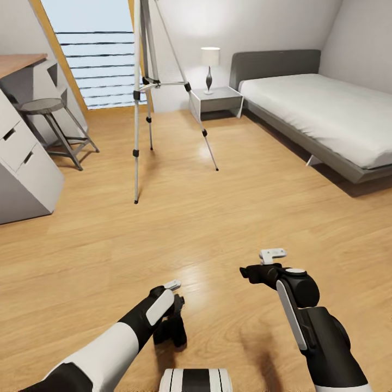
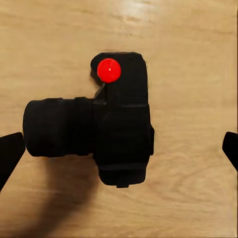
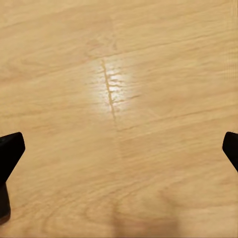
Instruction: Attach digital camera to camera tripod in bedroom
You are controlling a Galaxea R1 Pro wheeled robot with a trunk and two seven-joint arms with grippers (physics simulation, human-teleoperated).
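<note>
The digital camera (image 2: 121,121) is small and black, with a short lens and a red round button on top. It lies on the light wood floor, lens sideways. My left gripper (image 2: 119,151) hangs open above it, its fingertips (image 2: 10,153) wide apart on either side and not touching it. In the head view the left gripper (image 1: 171,332) points down at the floor close in front of me. My right gripper (image 1: 251,274) is open over bare floor (image 3: 119,99), holding nothing. The camera tripod (image 1: 144,87) stands by the window, silver legs spread, its head cut off by the picture's top edge.
A grey metal stool (image 1: 51,117) and a white drawer unit (image 1: 22,163) stand at the left. A grey-framed bed (image 1: 326,109) fills the right side. A nightstand (image 1: 216,100) with a lamp (image 1: 209,62) is against the back wall. Open wood floor (image 1: 218,207) lies between me and the tripod.
</note>
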